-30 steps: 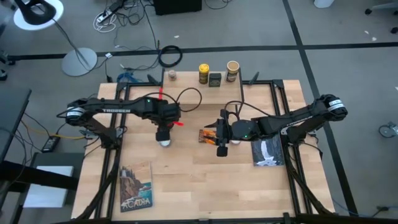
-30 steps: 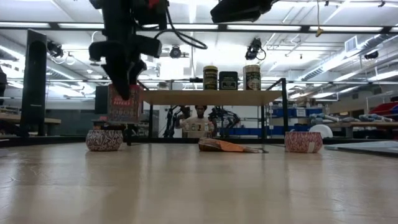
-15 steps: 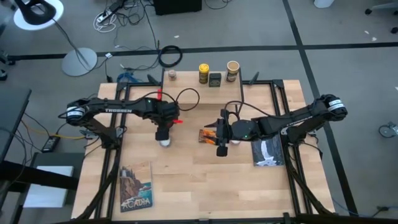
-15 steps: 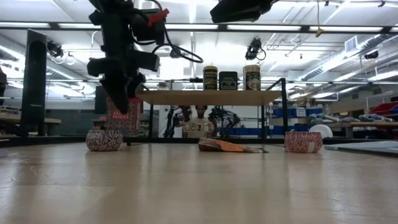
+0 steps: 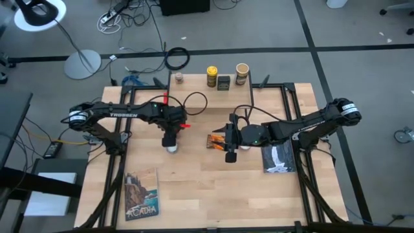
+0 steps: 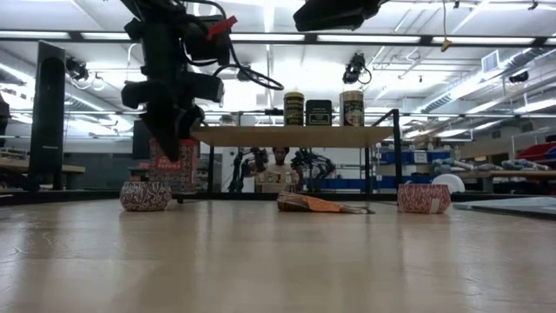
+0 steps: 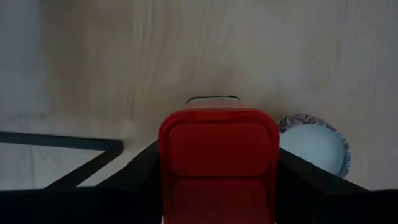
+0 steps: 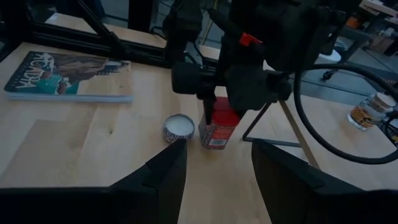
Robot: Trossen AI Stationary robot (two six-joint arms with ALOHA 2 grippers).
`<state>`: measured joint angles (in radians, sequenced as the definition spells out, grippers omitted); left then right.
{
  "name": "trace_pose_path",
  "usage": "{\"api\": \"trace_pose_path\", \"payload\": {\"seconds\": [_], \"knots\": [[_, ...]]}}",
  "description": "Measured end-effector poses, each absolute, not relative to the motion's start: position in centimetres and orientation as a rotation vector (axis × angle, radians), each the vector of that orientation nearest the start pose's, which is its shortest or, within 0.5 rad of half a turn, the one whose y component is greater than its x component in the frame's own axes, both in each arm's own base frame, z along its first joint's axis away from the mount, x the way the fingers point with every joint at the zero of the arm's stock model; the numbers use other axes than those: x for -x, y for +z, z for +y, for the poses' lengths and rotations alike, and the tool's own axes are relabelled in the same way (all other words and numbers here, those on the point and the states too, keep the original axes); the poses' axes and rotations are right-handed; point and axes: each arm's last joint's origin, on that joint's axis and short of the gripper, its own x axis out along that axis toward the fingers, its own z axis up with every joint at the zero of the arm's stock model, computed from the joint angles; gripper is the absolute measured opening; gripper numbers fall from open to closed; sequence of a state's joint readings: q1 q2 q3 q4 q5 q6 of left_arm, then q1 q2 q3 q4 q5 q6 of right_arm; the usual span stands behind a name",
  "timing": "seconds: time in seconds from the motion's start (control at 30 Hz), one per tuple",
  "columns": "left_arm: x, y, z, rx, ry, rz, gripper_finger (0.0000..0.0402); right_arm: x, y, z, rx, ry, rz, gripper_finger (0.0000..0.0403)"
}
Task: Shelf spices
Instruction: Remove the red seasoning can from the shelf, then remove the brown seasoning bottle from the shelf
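My left gripper is shut on the red tin and holds it upright, low over the table beside a small patterned bowl. I cannot tell whether the tin's base touches the table. The orange packet lies flat mid-table. My right gripper hovers open just right of the packet, with nothing between its fingers. On the shelf at the far edge stand the small pale-capped jar, the yellow jar, the dark tin and the tan jar. My left gripper pinches the red tin between its two fingers at the upper end, on two opposite sides just below the red lid. The fingers come from above, pointing steeply down. The tin stands upright below them.
One picture-covered book lies at the near left and another under the right arm. A second small patterned bowl sits at the right in the low view. Black frame bars run along the table's sides.
My left gripper has gone down toward the table with the red tin, which stays upright in the hold, and has then kept still beside the small patterned bowl.
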<state>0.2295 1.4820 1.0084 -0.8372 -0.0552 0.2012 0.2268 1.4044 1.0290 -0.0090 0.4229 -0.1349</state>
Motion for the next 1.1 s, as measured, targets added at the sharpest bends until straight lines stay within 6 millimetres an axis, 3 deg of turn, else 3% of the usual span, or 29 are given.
{"api": "trace_pose_path", "payload": {"seconds": [0.1, 0.33, 0.67, 1.1], "knots": [[-26.0, 21.5, 6.2, -0.047, 0.110, 1.317, 0.0210, -30.8, 29.5, 5.9, 0.256, -0.169, 0.378, 0.0181], [-26.0, 21.5, 6.1, -0.009, 0.104, 1.312, 0.0272, -30.8, 29.5, 5.9, 0.256, -0.169, 0.378, 0.0181], [-26.5, 21.8, 4.5, 0.042, 0.105, 1.303, 0.0258, -30.8, 29.5, 5.9, 0.273, -0.166, 0.380, 0.0181], [-28.3, 25.7, 3.3, -0.051, 0.137, 1.184, 0.0259, -30.5, 29.5, 5.8, 0.334, -0.240, 0.399, 0.0181]]}}
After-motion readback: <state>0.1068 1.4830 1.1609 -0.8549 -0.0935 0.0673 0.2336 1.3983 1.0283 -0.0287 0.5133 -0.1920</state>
